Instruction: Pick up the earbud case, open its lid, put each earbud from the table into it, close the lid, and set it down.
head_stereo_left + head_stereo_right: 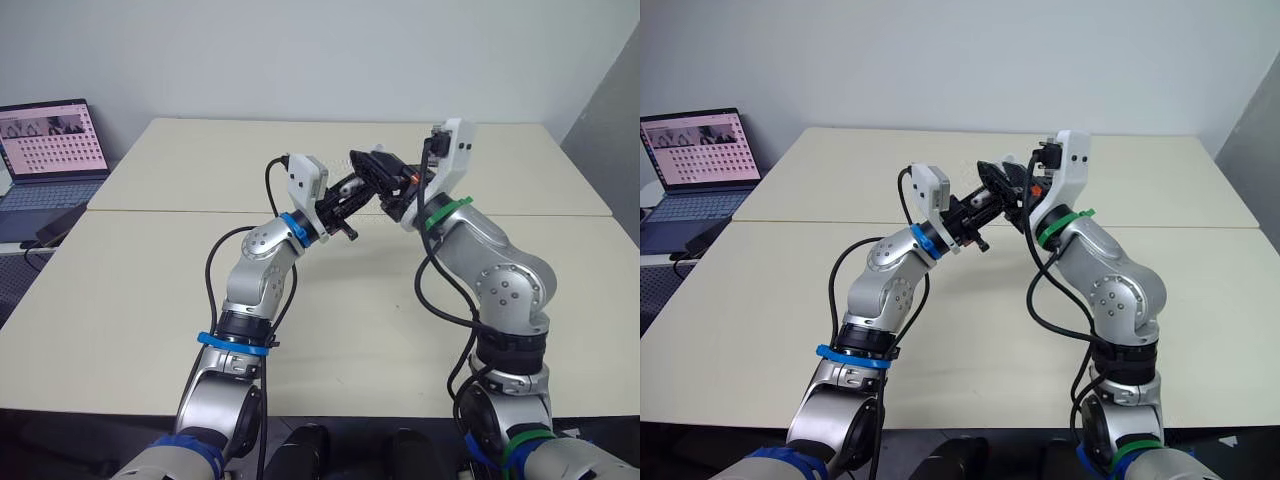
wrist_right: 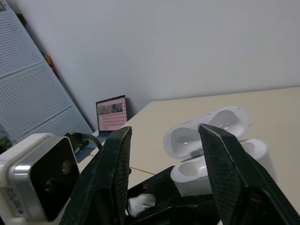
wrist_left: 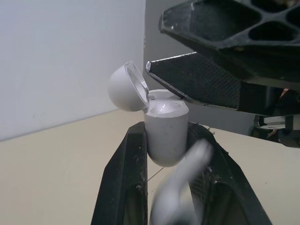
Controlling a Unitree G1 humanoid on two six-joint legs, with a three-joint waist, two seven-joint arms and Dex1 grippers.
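Your left gripper holds the earbud case in its jaws by the lower body, lid open, above the surface, and the right gripper has its jaws part open just beside it; the case seems light, smooth and slippery, so grip gently.

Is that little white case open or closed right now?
Open. The earbud case, held in the left gripper, has its lid hinged back, baring the hollow inside.

one earbud case, one laptop
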